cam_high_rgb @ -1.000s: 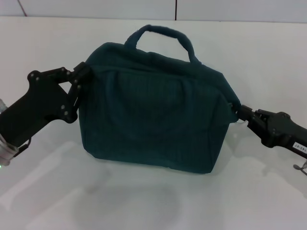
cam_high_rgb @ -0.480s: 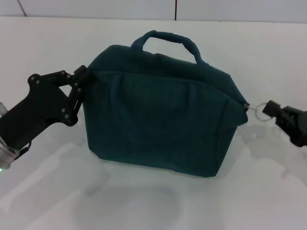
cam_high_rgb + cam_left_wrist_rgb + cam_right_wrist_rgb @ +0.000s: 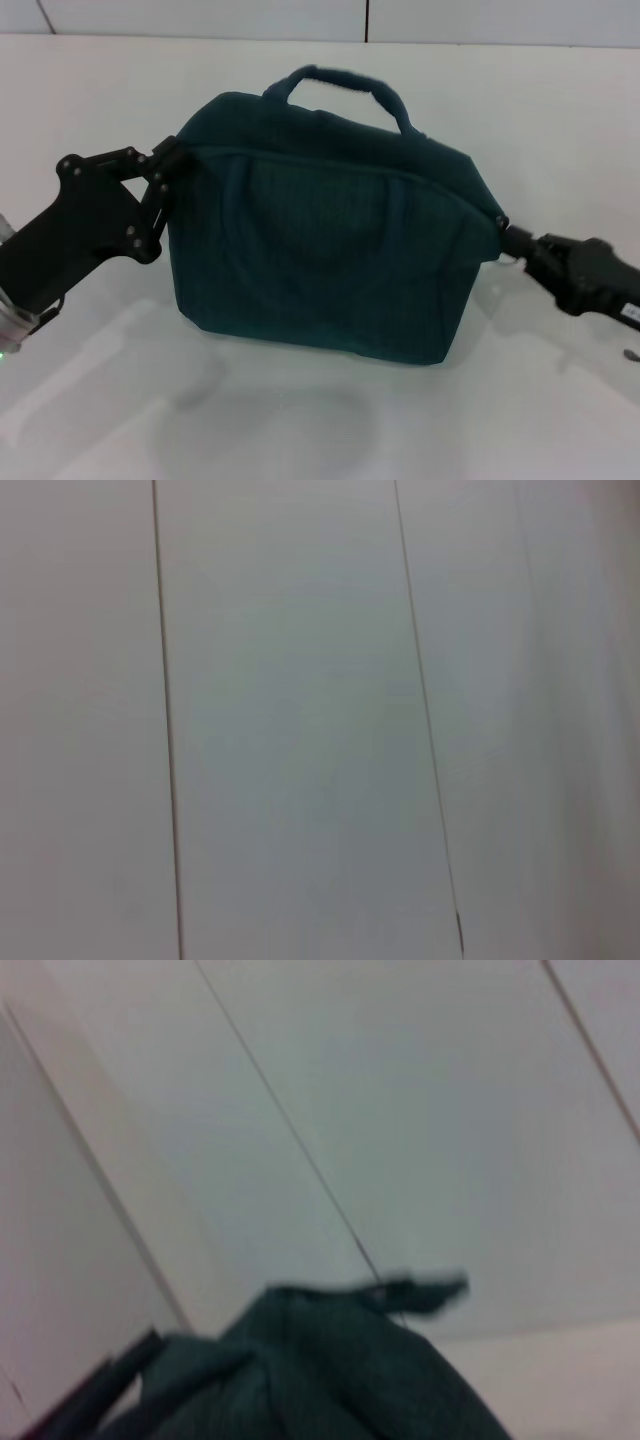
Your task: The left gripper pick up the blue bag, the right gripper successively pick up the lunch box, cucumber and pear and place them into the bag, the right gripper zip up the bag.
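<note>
The bag stands upright at frame centre on the white counter. The left pincer grips its upper left corner. The right pincer is clamped at its right end.

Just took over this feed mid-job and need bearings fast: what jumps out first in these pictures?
A dark blue bag with a top handle stands upright mid-table, filling the head view's centre. The left end effector is at its upper corner on the robot's left, and the right end effector is at the opposite upper corner, where the zipper ends. No lunch box, cucumber or pear shows on the white table.
</note>
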Tool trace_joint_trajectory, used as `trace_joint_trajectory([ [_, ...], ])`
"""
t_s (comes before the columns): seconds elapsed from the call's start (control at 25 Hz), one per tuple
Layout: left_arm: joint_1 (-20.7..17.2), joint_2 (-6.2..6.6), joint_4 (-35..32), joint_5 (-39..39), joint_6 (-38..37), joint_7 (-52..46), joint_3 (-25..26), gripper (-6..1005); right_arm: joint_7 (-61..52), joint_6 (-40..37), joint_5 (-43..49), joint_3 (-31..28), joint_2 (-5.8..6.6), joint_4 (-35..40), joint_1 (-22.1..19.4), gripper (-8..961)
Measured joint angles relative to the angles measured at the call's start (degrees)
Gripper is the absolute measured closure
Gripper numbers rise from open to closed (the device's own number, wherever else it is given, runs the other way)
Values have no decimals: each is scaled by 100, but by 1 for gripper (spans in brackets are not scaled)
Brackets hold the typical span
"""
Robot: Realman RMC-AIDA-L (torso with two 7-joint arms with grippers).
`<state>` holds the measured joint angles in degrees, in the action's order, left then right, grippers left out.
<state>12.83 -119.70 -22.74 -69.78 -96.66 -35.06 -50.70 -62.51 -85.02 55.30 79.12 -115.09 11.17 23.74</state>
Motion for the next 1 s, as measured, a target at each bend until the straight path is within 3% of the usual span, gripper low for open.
trace_joint_trajectory([
  [0.28, -38, 29, -52, 213, -774, -210, 44, 945, 30, -385, -3, -300, 120, 6, -101, 943],
  [0.44, -122, 62, -810, 149, -961, -1165, 33, 890, 75, -343, 7, -302, 125, 8, -112, 943],
  [0.56, -29, 91, -1683, -355, -874, -2166, 42, 687, 110, -353, 9, -304, 126, 8, -103, 942],
  [0.76, 675, 103, -2765, -1450, -516, -3724, 42, 479, 118, -388, 23, -309, 128, 8, -78, 942],
  [1.0, 1875, 248, -3069, -2772, -341, -5136, 9, 484, 177, -390, 44, -310, 95, 8, -73, 942],
])
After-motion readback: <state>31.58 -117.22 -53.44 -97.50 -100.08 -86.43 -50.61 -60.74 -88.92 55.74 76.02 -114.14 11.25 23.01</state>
